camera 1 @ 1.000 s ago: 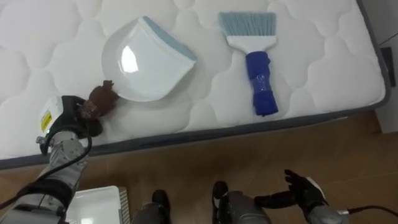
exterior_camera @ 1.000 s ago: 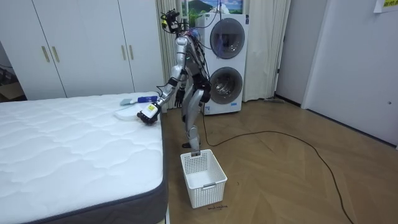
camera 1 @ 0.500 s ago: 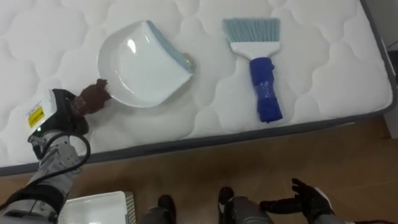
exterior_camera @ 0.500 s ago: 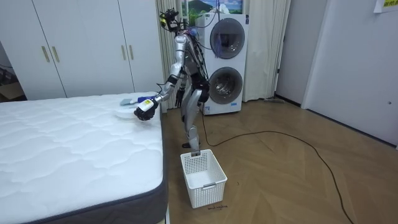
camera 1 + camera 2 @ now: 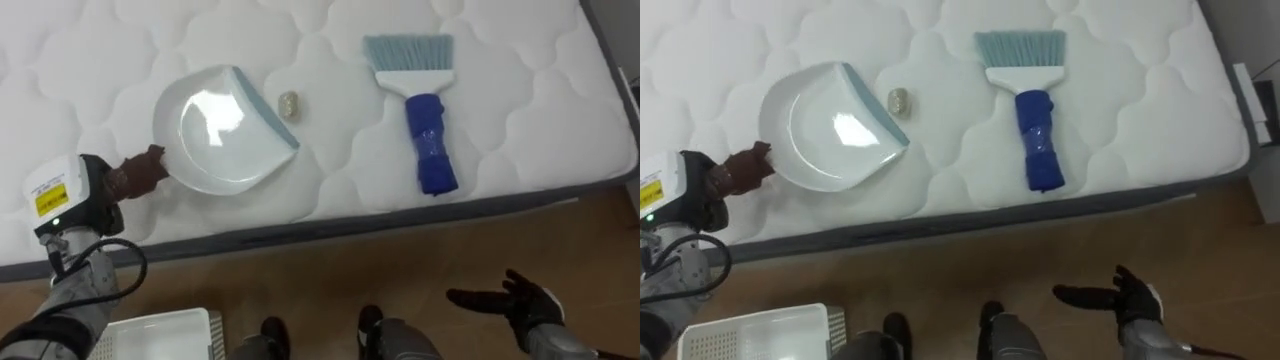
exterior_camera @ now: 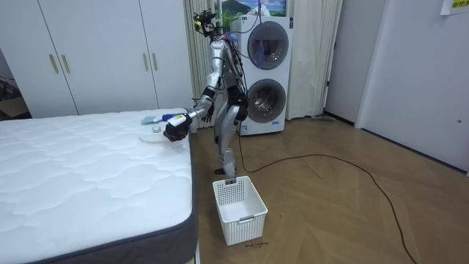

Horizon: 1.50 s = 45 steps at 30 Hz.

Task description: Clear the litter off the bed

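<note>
**Mattress (image 5: 520, 120): which hand for the brush (image 5: 425, 120)?**

Quilted white top carried all the task's things. Left hand (image 5: 85, 190) was closed round the dustpan (image 5: 215, 140) at its brown end; pan lay flat, blue lip turned right. Scrap (image 5: 289, 103), small and pale, lay just right of that lip, apart from it. Brush lay well right of the dustpan, long axis running away from the robot, blue end toward the bed edge, bristles far. Right hand (image 5: 525, 300) hung low over the floor, right of the dustpan, fingers spread, empty. Judged the nearer hand for the brush.
</note>
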Motion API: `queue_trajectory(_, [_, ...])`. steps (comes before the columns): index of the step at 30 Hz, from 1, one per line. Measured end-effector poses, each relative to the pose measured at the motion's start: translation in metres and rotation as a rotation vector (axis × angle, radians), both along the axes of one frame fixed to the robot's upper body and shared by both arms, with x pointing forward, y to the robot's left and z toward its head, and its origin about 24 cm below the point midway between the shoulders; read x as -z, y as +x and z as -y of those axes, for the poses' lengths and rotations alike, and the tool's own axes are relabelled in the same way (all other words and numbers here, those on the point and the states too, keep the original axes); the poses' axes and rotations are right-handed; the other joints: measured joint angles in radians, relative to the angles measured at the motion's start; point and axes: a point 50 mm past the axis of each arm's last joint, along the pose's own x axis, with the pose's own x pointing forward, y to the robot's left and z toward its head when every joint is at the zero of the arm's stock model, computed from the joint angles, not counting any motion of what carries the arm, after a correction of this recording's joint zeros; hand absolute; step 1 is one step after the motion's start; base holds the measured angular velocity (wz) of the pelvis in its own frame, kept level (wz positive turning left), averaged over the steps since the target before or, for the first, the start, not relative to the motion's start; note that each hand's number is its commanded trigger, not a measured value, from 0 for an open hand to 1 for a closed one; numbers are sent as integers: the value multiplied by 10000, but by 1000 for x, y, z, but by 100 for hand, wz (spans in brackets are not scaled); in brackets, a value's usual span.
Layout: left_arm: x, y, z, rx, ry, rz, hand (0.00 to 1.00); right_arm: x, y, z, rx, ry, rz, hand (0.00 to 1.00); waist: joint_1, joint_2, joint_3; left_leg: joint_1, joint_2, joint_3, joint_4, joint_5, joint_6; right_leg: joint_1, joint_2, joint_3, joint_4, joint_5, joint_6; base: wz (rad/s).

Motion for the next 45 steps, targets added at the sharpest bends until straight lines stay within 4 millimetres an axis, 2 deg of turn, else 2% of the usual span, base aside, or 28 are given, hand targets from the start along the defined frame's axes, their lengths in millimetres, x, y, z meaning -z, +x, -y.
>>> queue_trajectory(7, [10, -14, -3, -174, 103, -239, 100, -26, 31, 1, 754, -709, 1337, 0, -11, -356, -57, 253, -21, 241, -292, 33, 19, 37, 5, 214, -113, 6, 31, -8])
queue_trajectory(13, [13, -17, -3, -81, 143, -339, 100, -66, 61, -1, 916, -1788, 3111, 0, 16, -478, -48, 241, -74, 324, -247, 66, 76, 21, -54, 274, -105, -12, 82, 0])
queue_trajectory(15, [14, -18, -3, -108, 130, -386, 100, -86, 72, -5, 735, -2525, 3965, 0, -88, -489, -47, 238, -121, 328, -288, 86, 107, 13, -92, 288, -88, -39, 128, 7])
queue_trajectory(18, [15, -19, -3, -102, 107, -438, 100, -114, 83, -7, 983, -3279, 5152, 0, -55, -572, -45, 284, -148, 467, -304, 108, 140, -19, -151, 354, -12, -65, 167, 1])
queue_trajectory(23, [18, -22, -4, -237, 201, -821, 100, -140, 92, -11, 972, -4459, 6324, 0, -44, -692, -55, 385, -123, 539, -258, 108, 141, 91, -180, 332, 53, -111, 170, 0])
queue_trajectory(27, [21, -22, -3, -87, 166, -1241, 100, -144, 95, -16, 542, -5234, 6492, 0, 42, -696, -51, 393, -104, 524, -238, 95, 153, 116, -167, 315, 49, -106, 163, 0])
queue_trajectory(33, [19, -17, -2, 83, -10, -1482, 100, -137, 97, -25, -46, -4889, 6325, 0, 152, -687, 3, 363, -97, 504, -308, 79, 162, 100, -160, 284, 42, -102, 164, 2])
queue_trajectory(34, [18, -16, -2, 117, -15, -1492, 100, -136, 97, -26, -108, -4857, 6275, 0, 175, -685, 17, 363, -97, 504, -303, 78, 162, 96, -161, 284, 41, -102, 164, 0])
queue_trajectory(36, [15, -9, 1, 342, -41, -1595, 100, -126, 97, -21, -143, -4719, 5830, 0, 344, -637, 111, 315, -96, 489, -286, 78, 162, 75, -161, 251, 18, -96, 159, 0])
queue_trajectory(40, [8, -1, 3, 632, 12, -1564, 100, -107, 92, -20, -629, -4550, 4904, 0, 525, -583, 142, 19, -86, 414, -234, 79, 161, -154, -174, 130, 45, -93, 146, 6])
queue_trajectory(41, [5, 3, 4, 732, 66, -1520, 100, -104, 92, -20, -824, -4529, 4710, 0, 535, -503, 194, -81, -87, 324, -215, 80, 161, -182, -185, 27, 55, -90, 139, 15])
queue_trajectory(42, [4, 5, 4, 793, 98, -1497, 100, -102, 95, -20, -1073, -4531, 4510, 0, 540, -455, 225, -167, -87, 296, -180, 82, 162, -217, -208, -35, 61, -90, 138, 14])
queue_trajectory(45, [0, 11, 8, 996, 203, -1403, 100, -106, 104, -21, -1512, -4588, 4399, 0, 616, -417, 250, -352, -93, 271, -38, 83, 165, -383, -239, -38, 200, -89, 137, 4])
